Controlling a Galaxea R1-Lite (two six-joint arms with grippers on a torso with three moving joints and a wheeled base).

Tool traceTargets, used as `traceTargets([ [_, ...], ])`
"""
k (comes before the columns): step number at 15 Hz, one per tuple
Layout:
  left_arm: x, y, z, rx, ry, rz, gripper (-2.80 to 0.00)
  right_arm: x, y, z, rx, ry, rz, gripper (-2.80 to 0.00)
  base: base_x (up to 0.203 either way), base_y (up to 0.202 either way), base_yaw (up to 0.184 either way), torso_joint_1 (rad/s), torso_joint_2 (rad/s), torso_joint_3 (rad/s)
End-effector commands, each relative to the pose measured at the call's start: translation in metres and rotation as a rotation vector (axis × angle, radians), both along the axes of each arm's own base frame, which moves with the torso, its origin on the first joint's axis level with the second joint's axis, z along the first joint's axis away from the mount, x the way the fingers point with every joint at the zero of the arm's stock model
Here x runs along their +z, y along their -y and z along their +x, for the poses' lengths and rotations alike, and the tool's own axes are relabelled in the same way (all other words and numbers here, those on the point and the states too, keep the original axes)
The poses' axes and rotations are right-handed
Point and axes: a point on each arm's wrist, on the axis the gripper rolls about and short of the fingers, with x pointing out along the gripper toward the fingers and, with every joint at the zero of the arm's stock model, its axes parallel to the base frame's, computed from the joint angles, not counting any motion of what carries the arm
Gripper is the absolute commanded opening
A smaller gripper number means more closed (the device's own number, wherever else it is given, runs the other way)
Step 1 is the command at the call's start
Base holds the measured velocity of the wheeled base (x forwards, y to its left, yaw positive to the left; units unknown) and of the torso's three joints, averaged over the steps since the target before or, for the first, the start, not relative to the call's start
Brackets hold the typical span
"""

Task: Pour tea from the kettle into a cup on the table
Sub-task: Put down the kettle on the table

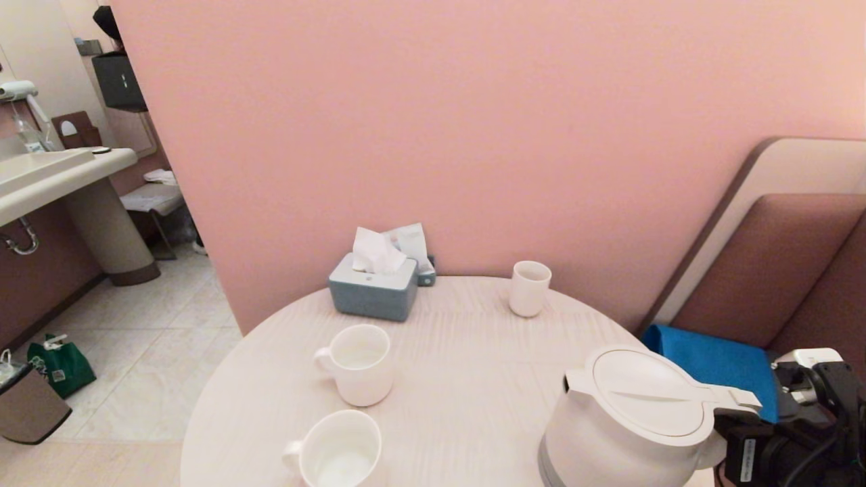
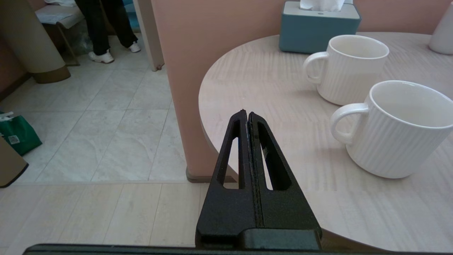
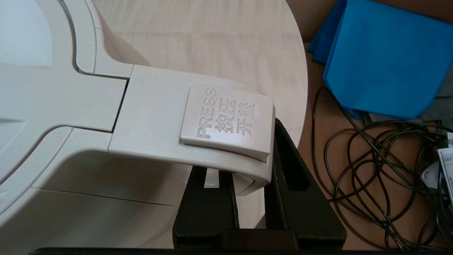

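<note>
At lower right of the head view, the right gripper (image 3: pixel 247 184) is clamped on the kettle (image 1: pixel 629 419) handle, over the table (image 1: pixel 460 379). The left gripper (image 2: pixel 247 117), fingers pressed together, hovers beside the table edge near two mugs (image 2: pixel 396 127).

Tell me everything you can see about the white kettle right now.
The kettle is white, smooth plastic by its look, with a flat round lid, a small spout toward the mugs, a grey band at its bottom and a loop handle topped by a button marked PRESS. It stands upright, lid closed, near the table's right edge. The right gripper has its black fingers closed on either side of the handle.
</note>
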Motion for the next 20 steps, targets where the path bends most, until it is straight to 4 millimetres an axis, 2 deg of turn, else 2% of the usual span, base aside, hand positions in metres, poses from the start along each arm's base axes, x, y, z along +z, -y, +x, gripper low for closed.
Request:
traceTargets([
  [1,0.0,0.0,0.0,0.0,0.001,0.0,-2.8,-0.002,-0.001,0.002,0.001,-0.012,-0.002,-2.8,0.0,0.0,0.0,0.0,0.0,0.0],
  [5,0.0,0.0,0.0,0.0,0.0,0.0,-2.8,-0.003,-0.001,0.003,0.003,-0.02,-0.007,-2.8,0.0,0.0,0.0,0.0,0.0,0.0],
  [6,0.0,0.0,0.0,0.0,0.001,0.0,-2.8,-0.003,-0.002,0.004,0.005,-0.02,-0.005,0.0,0.0,0.0,0.0,0.0,0.0,0.0],
  [12,0.0,0.0,0.0,0.0,0.001,0.0,-2.8,0.0,-0.001,0.002,0.011,-0.005,-0.004,0.0,0.0,0.0,0.0,0.0,0.0,0.0],
  [16,0.0,0.0,0.0,0.0,0.001,0.0,-2.8,0.01,0.003,-0.011,0.026,0.062,-0.013,0.0,0.0,0.0,0.0,0.0,0.0,0.0],
  [20,0.0,0.0,0.0,0.0,0.001,0.0,-2.8,0.013,0.006,-0.022,0.049,0.045,-0.04,0.0,0.0,0.0,0.0,0.0,0.0,0.0],
])
